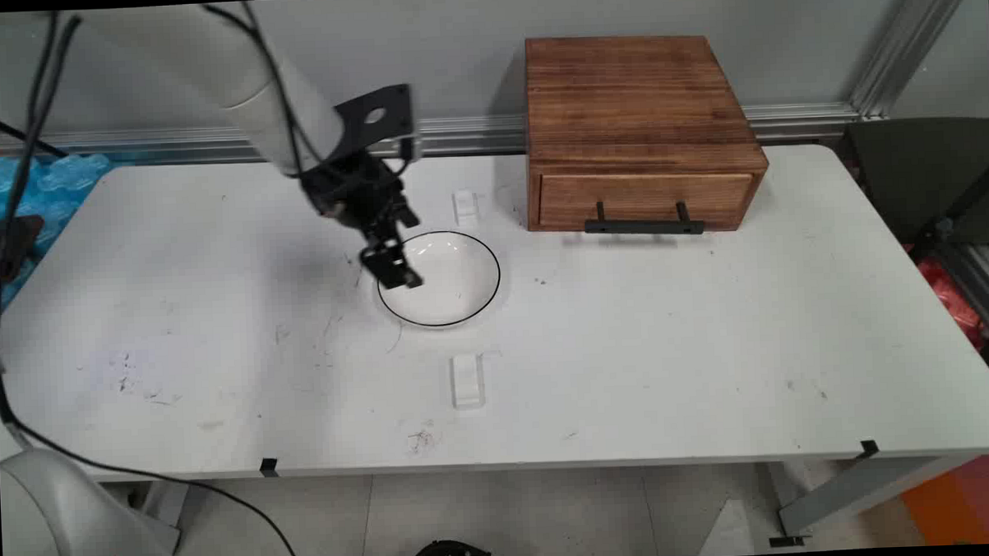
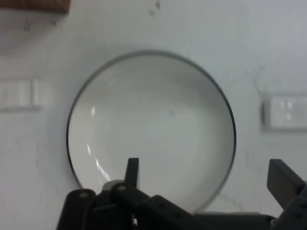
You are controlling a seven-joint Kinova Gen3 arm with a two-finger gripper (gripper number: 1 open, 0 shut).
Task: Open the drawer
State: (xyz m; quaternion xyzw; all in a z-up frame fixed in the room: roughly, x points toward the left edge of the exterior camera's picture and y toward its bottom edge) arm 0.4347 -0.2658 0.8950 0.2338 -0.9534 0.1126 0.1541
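The jaws stand wide open and empty over the left rim of the white bowl [image 1: 449, 284]; the bowl sits mid-tabletop [image 1: 670, 346], between two small white blocks, lying directly under them.

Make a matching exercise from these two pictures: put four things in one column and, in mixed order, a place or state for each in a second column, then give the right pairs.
Things
1. white bowl with a black rim
2. wooden drawer box
3. gripper
4. white block

Places or states
A. at the table's far edge, drawer shut
B. lies on the table, nearer the camera than the bowl
C. over the bowl's left rim, jaws open
D. in the middle of the table, nothing in it

Pairs: 1-D, 2-A, 3-C, 4-B
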